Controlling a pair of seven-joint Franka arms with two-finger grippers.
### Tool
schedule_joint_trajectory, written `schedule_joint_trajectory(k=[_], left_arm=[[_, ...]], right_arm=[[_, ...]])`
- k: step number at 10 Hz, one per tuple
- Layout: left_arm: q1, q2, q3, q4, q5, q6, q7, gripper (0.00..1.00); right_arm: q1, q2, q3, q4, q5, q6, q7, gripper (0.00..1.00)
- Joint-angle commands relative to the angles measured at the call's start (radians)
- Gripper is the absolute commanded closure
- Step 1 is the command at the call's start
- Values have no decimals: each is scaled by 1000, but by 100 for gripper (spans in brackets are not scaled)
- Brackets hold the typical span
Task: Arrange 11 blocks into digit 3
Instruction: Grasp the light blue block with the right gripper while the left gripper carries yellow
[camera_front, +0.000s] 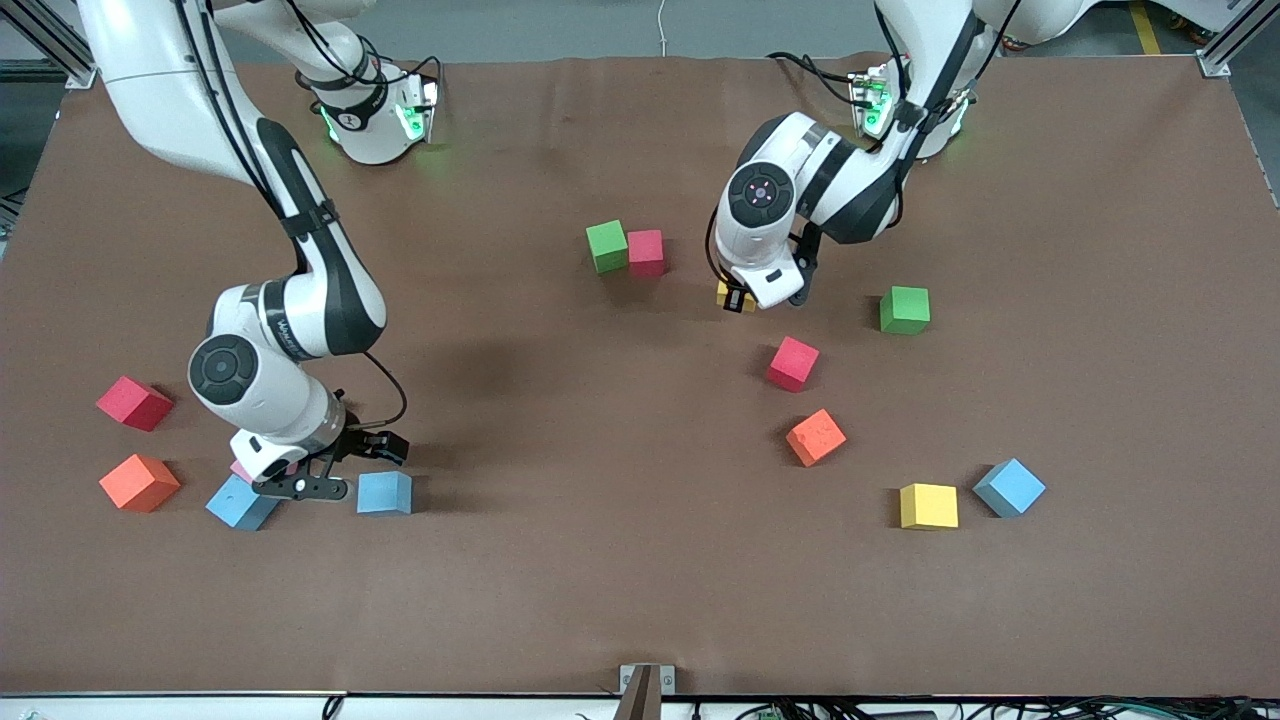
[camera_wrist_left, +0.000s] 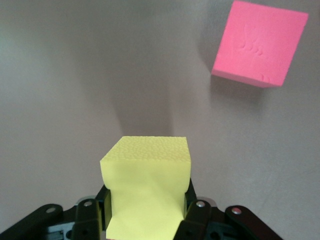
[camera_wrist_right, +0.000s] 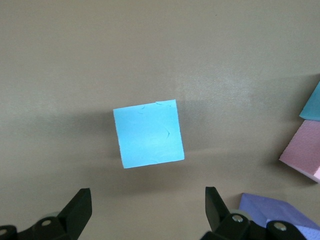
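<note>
My left gripper (camera_front: 738, 298) is shut on a yellow block (camera_wrist_left: 146, 185), over the table between a touching green block (camera_front: 606, 246) and red block (camera_front: 646, 252) and a lone green block (camera_front: 904, 309). A red block (camera_wrist_left: 260, 42) lies on the mat ahead of it. My right gripper (camera_wrist_right: 146, 205) is open and empty, low over the mat toward the right arm's end. A light blue block (camera_wrist_right: 148, 132) lies just ahead of its fingertips (camera_wrist_right: 80, 202), not between them. No figure of a digit 3 shows.
Loose blocks toward the left arm's end: red (camera_front: 792, 363), orange (camera_front: 815, 437), yellow (camera_front: 928, 506), light blue (camera_front: 1008, 487). Near the right gripper lie red (camera_front: 134, 403), orange (camera_front: 139, 482), blue (camera_front: 241, 503), pink (camera_wrist_right: 305, 152) and purple (camera_wrist_right: 275, 210) blocks.
</note>
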Motion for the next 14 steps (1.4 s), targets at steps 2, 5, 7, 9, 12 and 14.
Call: schedule_joint_trajectory(k=[2,5,7,9,12,14], left_arm=[[-30,28,-49,-47,-13,95,-137,79],[-79,58,-52,-89,-13,181,-232,79],[-105,45,-52,-122,-13,194,-283,79],[-110,42,-52,-123,-13,195,-336,79],[-111,23,-98,-125,-13,212,-409,79],[-111,28,-130,-135,-13,253,-424,79]], right_arm=[[-13,83,12,100,-20,-2,-9,0],[-24,127,10,137,-22,12,-9,0],[-27,134,10,137,-22,23,-9,0],[-25,149,10,148,-23,27,-11,0],[-24,155,10,150,-28,31,-9,0],[-21,167,10,147,-26,95,-5,0]])
